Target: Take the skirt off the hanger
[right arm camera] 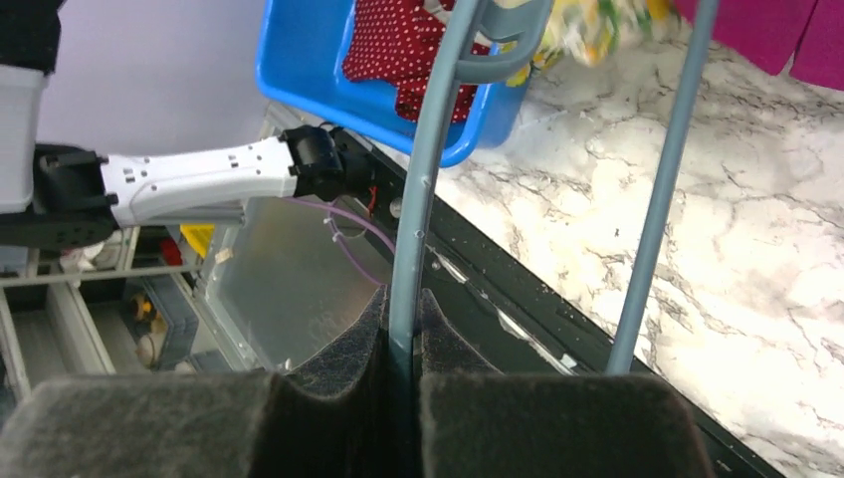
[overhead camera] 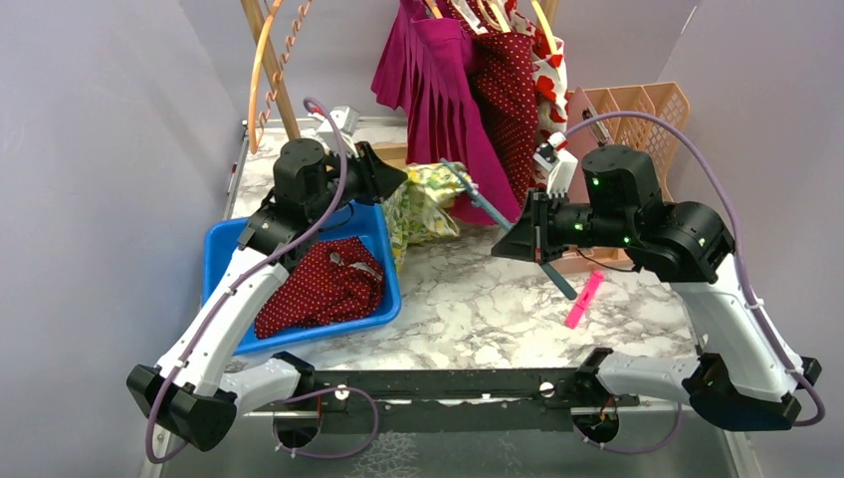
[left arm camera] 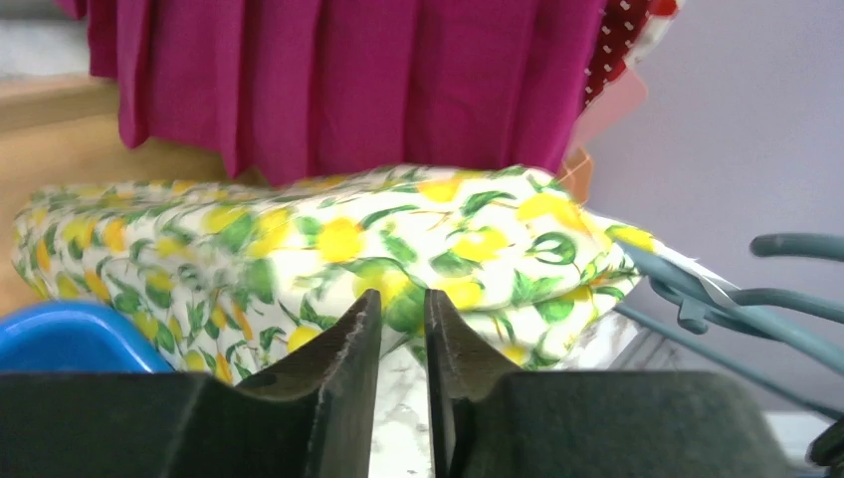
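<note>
Much open marble [overhead camera: 478, 309] beside teal hanger [overhead camera: 485, 206]

Surface: I see 1 white-and-grey marble-pattern table [overhead camera: 478, 309] | Left: 1 blue bin [overhead camera: 328, 334] standing on it | Centre-back: lemon-print skirt [overhead camera: 423, 204] hanging from the teal hanger just beside the bin's right corner, lower edge above the marble | Right: 1 pink marker [overhead camera: 584, 300] lying flat, well apart from the bin | Far right, rear: 1 peach slotted basket [overhead camera: 647, 105].
</note>
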Controlling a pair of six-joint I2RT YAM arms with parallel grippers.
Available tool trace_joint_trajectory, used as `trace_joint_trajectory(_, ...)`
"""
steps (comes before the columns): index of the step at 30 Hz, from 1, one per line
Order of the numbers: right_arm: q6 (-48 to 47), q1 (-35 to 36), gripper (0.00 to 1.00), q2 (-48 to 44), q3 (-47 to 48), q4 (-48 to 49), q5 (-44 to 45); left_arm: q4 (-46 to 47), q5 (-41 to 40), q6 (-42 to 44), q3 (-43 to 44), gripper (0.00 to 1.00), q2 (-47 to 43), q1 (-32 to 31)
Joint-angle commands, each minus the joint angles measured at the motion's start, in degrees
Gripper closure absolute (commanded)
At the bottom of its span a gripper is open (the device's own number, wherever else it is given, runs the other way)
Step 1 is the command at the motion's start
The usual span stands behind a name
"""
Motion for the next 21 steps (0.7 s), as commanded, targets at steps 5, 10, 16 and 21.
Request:
trace_joint_trajectory(5, 6.27, -0.24, 0.99, 3.45, 2.15, 12.57, -1.05, 2.57, -4.47, -5.60, -10.01, 0.26, -8.39, 2.13)
trace_joint_trajectory(10, 5.34, -0.24, 0.99, 11.55, 14.25, 11.80, -1.72, 7.14, 4.48, -9.09, -14.16, 0.01, -9.79, 1.22)
trace_joint_trajectory(16, 7.56, -0.24, 0.99, 13.24, 13.71, 17.78, -5.75, 16.29, -0.75, -5.38, -15.68, 0.02, -8.07, -7.17)
trace_joint_trajectory(21, 4.40, -0.24, 0.99, 7.79, 3.74, 33.12, -10.79, 23.78, -8.63, -8.30, -16.75, 0.11, -9.00, -8.41)
